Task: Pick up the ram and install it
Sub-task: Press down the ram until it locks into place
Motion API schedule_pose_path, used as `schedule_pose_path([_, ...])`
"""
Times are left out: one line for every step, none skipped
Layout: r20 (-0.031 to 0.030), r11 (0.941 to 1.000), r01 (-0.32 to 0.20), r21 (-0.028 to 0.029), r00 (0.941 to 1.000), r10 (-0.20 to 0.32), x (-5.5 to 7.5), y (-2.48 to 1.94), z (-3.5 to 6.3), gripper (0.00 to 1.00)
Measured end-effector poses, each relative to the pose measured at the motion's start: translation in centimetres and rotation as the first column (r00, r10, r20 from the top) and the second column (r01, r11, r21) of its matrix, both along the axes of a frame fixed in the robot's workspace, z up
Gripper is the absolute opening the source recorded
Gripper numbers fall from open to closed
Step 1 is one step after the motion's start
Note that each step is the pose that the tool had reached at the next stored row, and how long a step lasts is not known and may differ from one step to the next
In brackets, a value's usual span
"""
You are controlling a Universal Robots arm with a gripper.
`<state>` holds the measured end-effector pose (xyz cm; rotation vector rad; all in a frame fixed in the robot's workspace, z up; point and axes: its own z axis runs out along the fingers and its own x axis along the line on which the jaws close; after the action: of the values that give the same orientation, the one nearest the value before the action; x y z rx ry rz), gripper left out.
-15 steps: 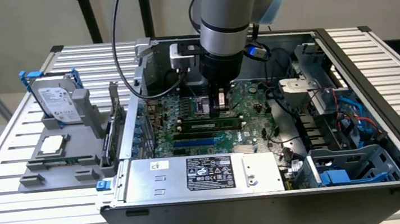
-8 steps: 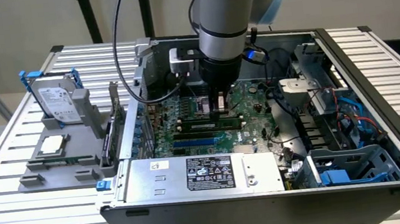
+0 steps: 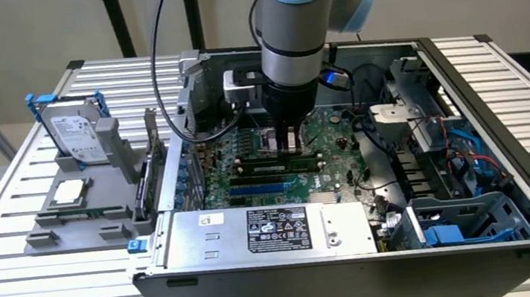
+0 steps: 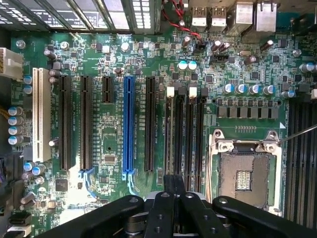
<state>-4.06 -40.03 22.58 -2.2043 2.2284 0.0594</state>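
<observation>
Exterior view: gripper (image 3: 290, 139) lowered inside the open computer case (image 3: 507, 166), above the motherboard (image 3: 331, 159), with the ram (image 3: 277, 166) lying seated in a slot just below. Wrist view: fingers (image 4: 174, 186) pressed together, empty, beside the black memory slots (image 4: 185, 134) and open processor socket (image 4: 245, 173).

Ram (image 3: 269, 166) in motherboard (image 3: 328, 130) slot
</observation>
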Motion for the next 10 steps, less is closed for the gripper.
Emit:
schedule_pose_path([0.0017,1.0000,0.000,0.0000,1.0000,0.000,0.0,0.00,-0.17,0.11])
schedule_pose_path([0.0023,1.0000,0.000,0.0000,1.0000,0.000,0.0,0.01,-0.23,0.11])
schedule_pose_path([0.0025,1.0000,0.000,0.0002,1.0000,0.000,0.0,0.02,-0.25,0.11])
schedule_pose_path([0.0025,1.0000,0.000,0.0001,1.0000,0.000,0.0,0.02,-0.15,0.11])
schedule_pose_path([0.0031,1.0000,0.000,0.0019,1.0000,0.000,0.0,0.02,0.09,0.11])
schedule_pose_path([0.0030,1.0000,0.000,0.0032,1.0000,0.000,-0.1,0.04,0.48,0.11])
schedule_pose_path([0.0026,1.0000,0.000,0.0019,1.0000,0.000,-0.1,0.03,0.98,0.11])
schedule_pose_path([0.0023,1.0000,0.000,0.0017,1.0000,0.000,-0.1,0.03,1.43,0.11])
schedule_pose_path([0.0021,1.0000,0.000,0.0017,1.0000,0.000,0.0,0.03,1.87,0.11])
schedule_pose_path([0.0016,1.0000,0.000,0.0017,1.0000,0.000,0.0,0.03,2.12,0.11])
